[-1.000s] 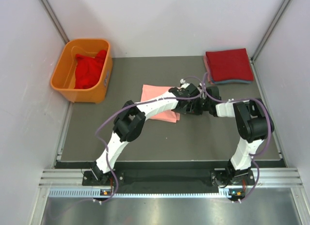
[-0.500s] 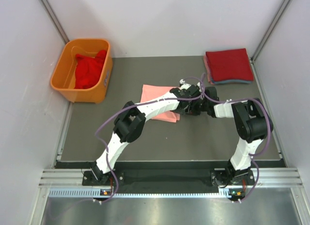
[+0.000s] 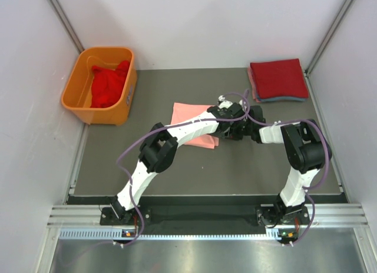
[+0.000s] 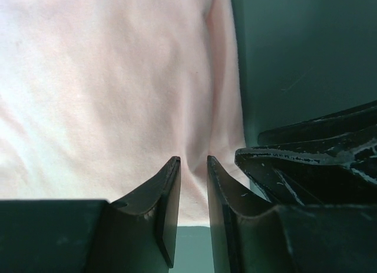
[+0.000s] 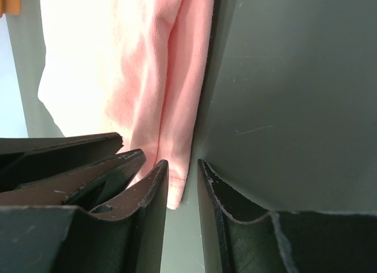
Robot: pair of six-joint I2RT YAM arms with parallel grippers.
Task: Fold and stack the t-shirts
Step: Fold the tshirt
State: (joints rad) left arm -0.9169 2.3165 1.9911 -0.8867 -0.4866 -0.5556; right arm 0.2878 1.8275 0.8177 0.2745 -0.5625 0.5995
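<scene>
The left gripper [image 4: 193,166] is over the salmon-pink t-shirt [image 4: 106,90] with slightly open jaws, and the right gripper [image 5: 181,170], just beside it, is slightly open at the same shirt's right hem. Only the overhead view shows the shirt lying folded mid-table, its far right corner hidden under the left arm. The stack of folded t-shirts [image 3: 277,79] lies far right, and the orange tub [image 3: 79,105] of red t-shirts [image 3: 109,85] far left.

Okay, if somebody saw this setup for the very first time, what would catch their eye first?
Probably the left gripper and right gripper meeting in the middle, both slightly open at the right edge of the folded salmon-pink t-shirt. After that, the orange tub at far left with crumpled red t-shirts inside, and the neat folded stack at far right, dark red on top.
</scene>
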